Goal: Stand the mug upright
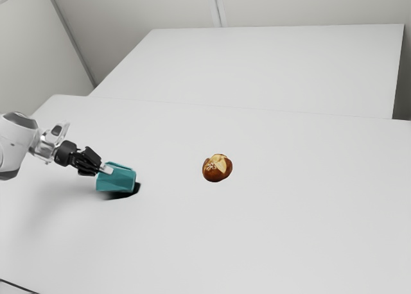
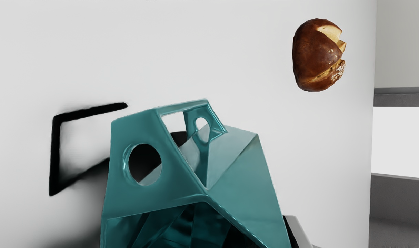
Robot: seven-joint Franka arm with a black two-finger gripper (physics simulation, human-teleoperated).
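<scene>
Pinching the sideways mug point(image 1: 121, 180), presumably to right it, the fingers point(image 1: 106, 169) point toward four o'clock in the exterior view.

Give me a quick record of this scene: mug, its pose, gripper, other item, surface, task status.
mug: teal
pose: tipped, not upright
gripper: black, at the mug
grip: holding the mug
other item: brown bread, crust split, pale inside showing
bread position: apart from the mug, toward the exterior view's right
surface: white table
shadow: dark, by the mug
task status: mug not yet upright
</scene>
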